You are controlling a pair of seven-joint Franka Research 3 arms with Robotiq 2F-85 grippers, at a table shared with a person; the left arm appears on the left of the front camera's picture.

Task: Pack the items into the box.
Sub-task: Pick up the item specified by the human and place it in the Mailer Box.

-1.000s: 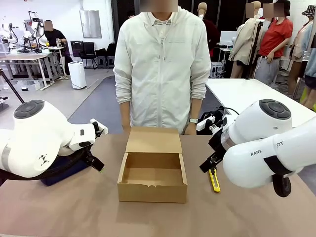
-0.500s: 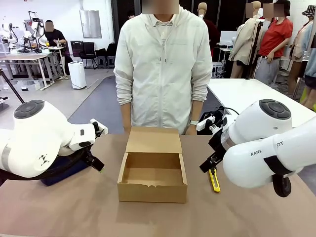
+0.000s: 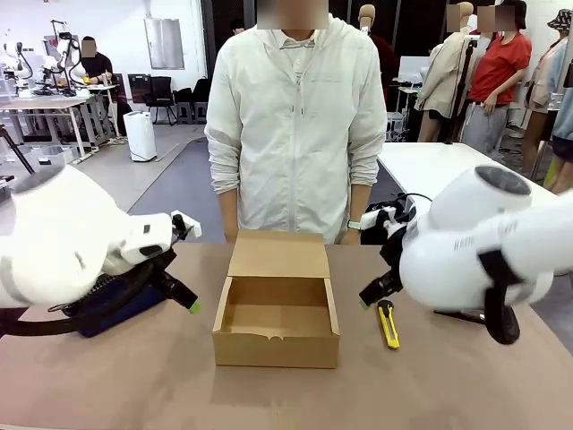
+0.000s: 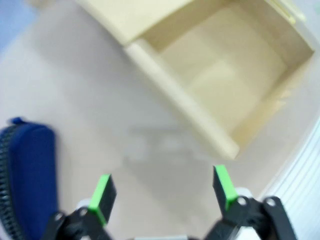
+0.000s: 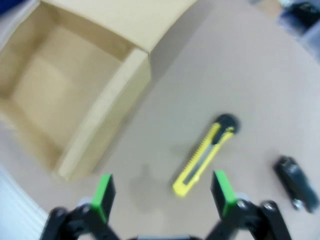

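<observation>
Sitting open and empty, box [image 3: 276, 348], left claw [image 4: 162, 189] spread wide, right claw [image 5: 162, 191] spread wide

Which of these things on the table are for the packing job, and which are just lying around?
For the job: box, navy pouch, yellow knife, black stapler (blurred, so likely).
Just lying about: nothing.

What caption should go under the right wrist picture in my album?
Open jaws look down on a yellow knife beside the empty cardboard box.
</observation>
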